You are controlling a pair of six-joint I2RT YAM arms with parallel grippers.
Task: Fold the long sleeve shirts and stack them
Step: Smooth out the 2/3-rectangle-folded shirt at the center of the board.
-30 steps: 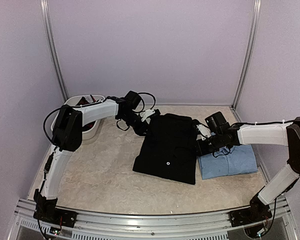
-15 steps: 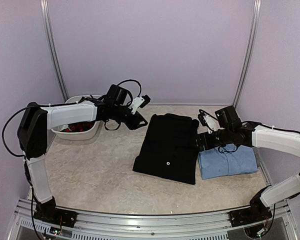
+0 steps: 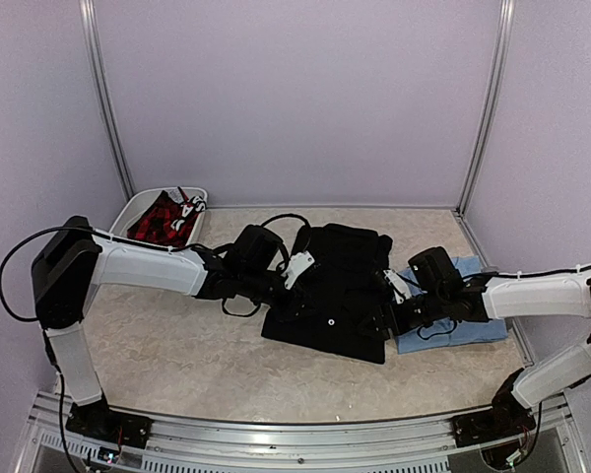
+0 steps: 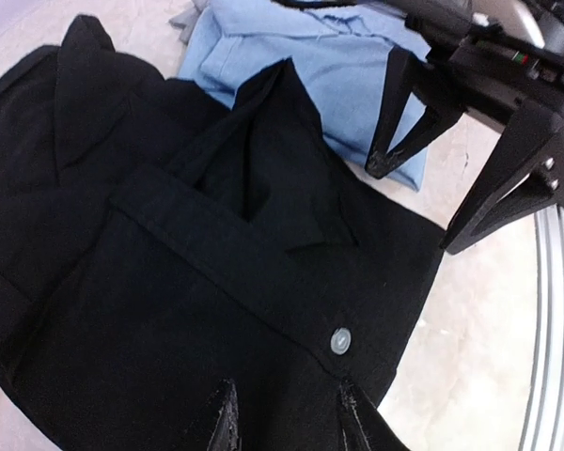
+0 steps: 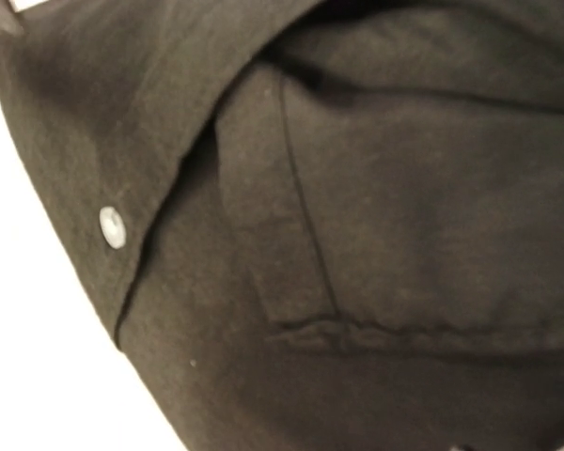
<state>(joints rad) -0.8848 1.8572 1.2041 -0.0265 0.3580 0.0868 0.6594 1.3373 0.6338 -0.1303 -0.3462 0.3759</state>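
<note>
The black shirt (image 3: 337, 281) lies folded at the table's middle, with a white button (image 4: 339, 340) near its front edge. The light blue shirt (image 3: 465, 317) lies folded right beside it, and it also shows in the left wrist view (image 4: 301, 56). My left gripper (image 3: 297, 288) is open at the black shirt's left side, its fingertips (image 4: 226, 423) spread just over the cloth. My right gripper (image 3: 384, 317) is at the shirt's near right corner. The left wrist view shows it (image 4: 414, 207) open and empty. The right wrist view shows mostly black cloth (image 5: 376, 235) close up.
A white basket (image 3: 138, 212) with red and black cloth stands at the back left. Purple walls close in the back and both sides. A metal rail (image 3: 305, 429) runs along the near edge.
My left arm has moved forward along the black shirt's left side. My right gripper has moved forward along the shirt's right edge to its near corner.
</note>
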